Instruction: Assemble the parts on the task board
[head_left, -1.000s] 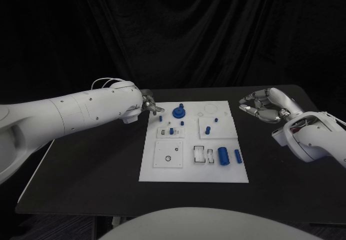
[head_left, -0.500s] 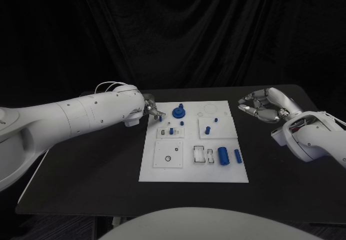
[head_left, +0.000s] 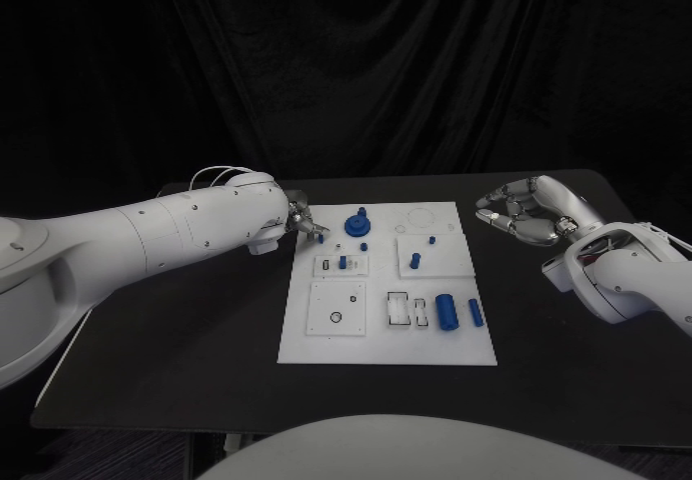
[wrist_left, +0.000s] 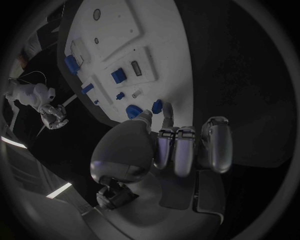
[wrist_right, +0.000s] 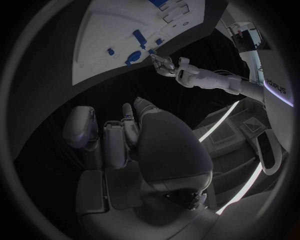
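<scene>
While fingers curl inward, left hand (head_left: 303, 222) reaches for small blue part (wrist_left: 157, 106) (right hand (head_left: 524, 212) curled, holding nothing)

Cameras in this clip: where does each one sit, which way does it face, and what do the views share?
Head view: on the robot's head, looking down at the task board; left hand and right hand show.
Left wrist view: behind the left hand, facing the board's edge.
Right wrist view: behind the right hand, facing the board and the left hand.
Shared: board and its blue parts.
</scene>
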